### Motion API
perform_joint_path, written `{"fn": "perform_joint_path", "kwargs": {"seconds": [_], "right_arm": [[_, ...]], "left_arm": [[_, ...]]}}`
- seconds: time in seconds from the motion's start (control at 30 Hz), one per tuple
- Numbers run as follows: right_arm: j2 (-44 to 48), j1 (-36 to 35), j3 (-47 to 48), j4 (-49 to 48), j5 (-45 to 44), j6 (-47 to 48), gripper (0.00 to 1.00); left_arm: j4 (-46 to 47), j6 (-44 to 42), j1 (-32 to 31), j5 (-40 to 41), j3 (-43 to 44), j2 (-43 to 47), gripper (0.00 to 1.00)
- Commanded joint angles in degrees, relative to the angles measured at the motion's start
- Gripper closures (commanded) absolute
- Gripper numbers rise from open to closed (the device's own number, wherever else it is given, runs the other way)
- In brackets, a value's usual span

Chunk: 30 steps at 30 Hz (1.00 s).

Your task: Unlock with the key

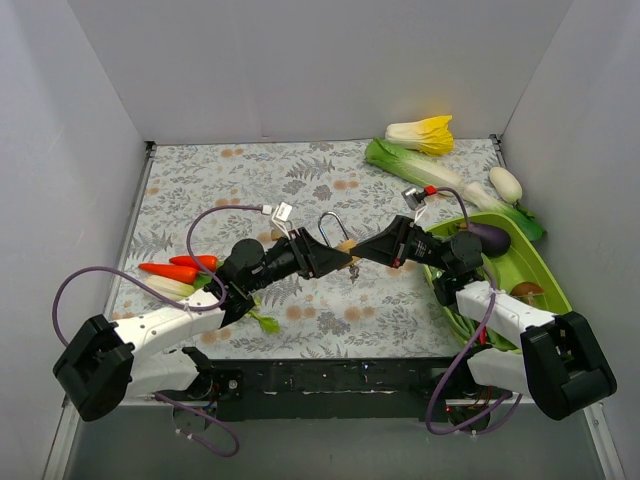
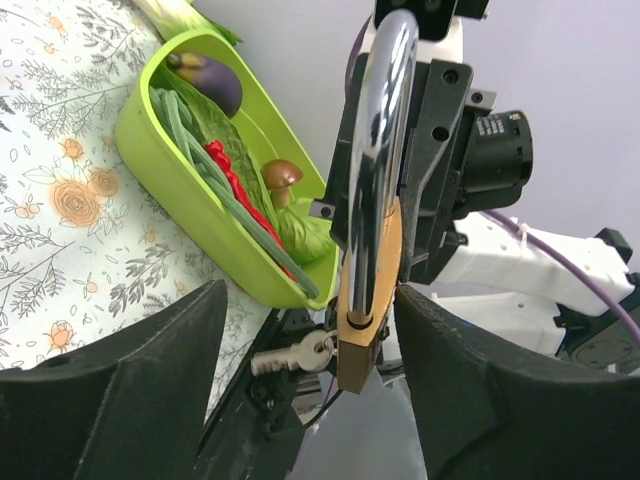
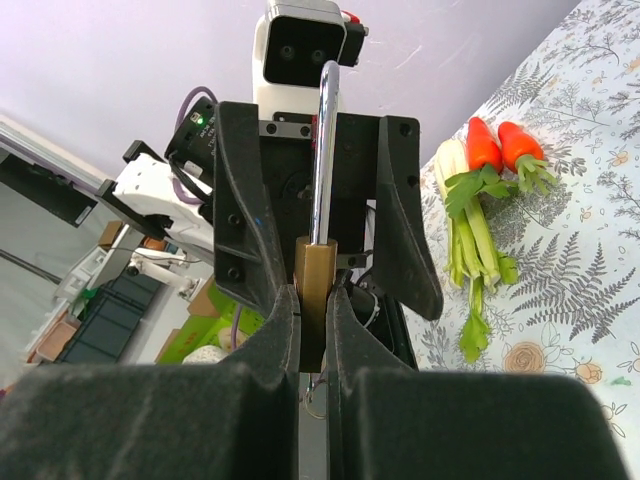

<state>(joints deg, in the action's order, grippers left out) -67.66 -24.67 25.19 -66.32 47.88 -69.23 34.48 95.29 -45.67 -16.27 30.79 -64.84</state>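
Note:
My right gripper [image 1: 362,250] [image 3: 313,300] is shut on the brass body of the padlock [image 3: 316,280] and holds it above the table's middle, silver shackle [image 3: 324,150] pointing away. The padlock [image 1: 346,247] [image 2: 366,300] sits between the spread fingers of my left gripper [image 1: 330,258] [image 2: 308,300], which is open; it lies nearer the right finger [image 2: 470,380]. I cannot tell if they touch. The key [image 2: 290,356], small and silver on a ring, hangs at the padlock's bottom end in the left wrist view. In the top view the key shows just below the padlock's body.
A green tray [image 1: 545,268] [image 2: 150,130] with an eggplant [image 1: 488,238], a mushroom and greens stands at the right. Carrots and celery [image 1: 182,270] [image 3: 480,200] lie at the left. A cabbage [image 1: 422,133] and leek [image 1: 420,170] lie at the back right. White walls enclose the table.

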Motion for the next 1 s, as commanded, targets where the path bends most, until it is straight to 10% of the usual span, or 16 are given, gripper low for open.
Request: {"fn": "perform_joint_path", "kwargs": {"seconds": [0.0, 0.37, 0.5, 0.73, 0.97], "right_arm": [[0.42, -0.03, 0.56, -7.86, -1.91, -2.05, 0.99], [-0.19, -0.03, 0.91, -4.52, -1.21, -0.21, 0.99], [0.42, -0.03, 1.53, -0.49, -0.94, 2.51, 0.95], [3.93, 0.06, -1.19, 0.95, -1.38, 4.72, 0.38], [5.78, -0.82, -4.89, -0.93, -1.38, 4.27, 0.34]], "left_arm": [[-1.52, -2.56, -0.56, -2.62, 2.96, -0.02, 0.41], [-1.61, -2.65, -0.65, -1.48, 2.62, -0.11, 1.00], [-0.47, -2.21, -0.65, -0.52, 1.30, 1.20, 1.00], [3.13, 0.16, -0.65, 4.58, -1.95, 5.33, 1.00], [9.55, 1.66, -0.65, 7.05, -5.12, 8.94, 1.00]]}}
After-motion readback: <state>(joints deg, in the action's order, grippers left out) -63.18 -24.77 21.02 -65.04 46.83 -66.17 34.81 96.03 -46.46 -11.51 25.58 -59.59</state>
